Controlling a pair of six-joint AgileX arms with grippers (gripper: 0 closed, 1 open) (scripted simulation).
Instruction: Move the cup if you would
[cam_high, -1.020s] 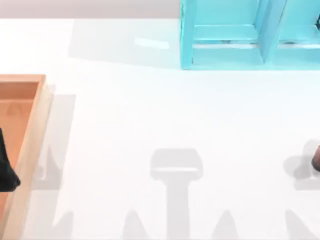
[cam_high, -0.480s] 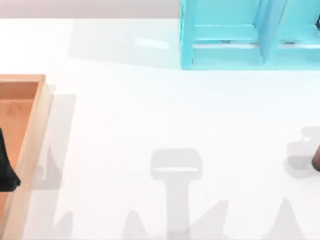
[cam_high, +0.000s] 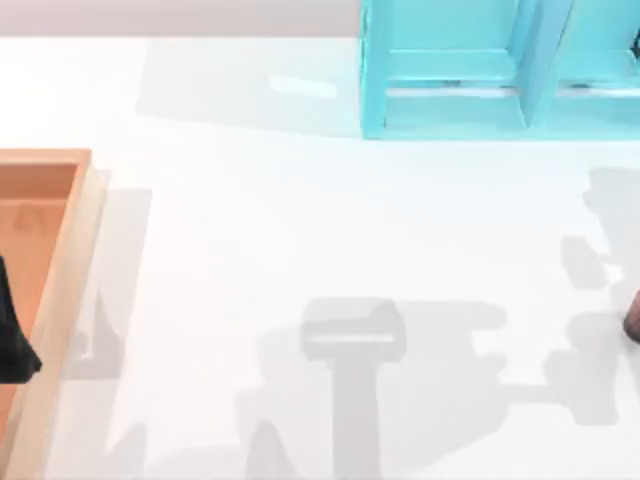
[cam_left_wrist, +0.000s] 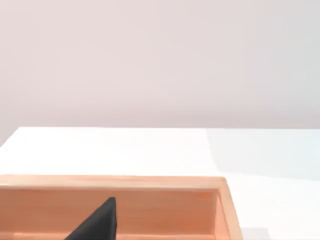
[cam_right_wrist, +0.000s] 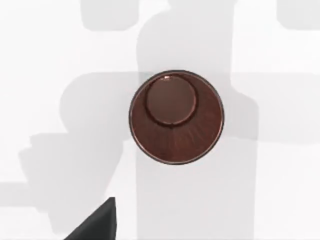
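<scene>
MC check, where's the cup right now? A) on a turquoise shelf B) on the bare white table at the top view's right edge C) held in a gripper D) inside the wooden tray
B: the cup stands upright and alone on the white table; the top view catches it as a sliver at the right edge.

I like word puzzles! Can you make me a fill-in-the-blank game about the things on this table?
1. The shelf at the far edge of the table is coloured ____.
2. Seen from straight above in the right wrist view, the reddish-brown cup stands upright with its opening facing ____.
3. In the top view, the cup sits at the table's ____ edge.
4. The wooden tray lies on the table's ____ side.

Missing words: turquoise; up; right; left
</scene>
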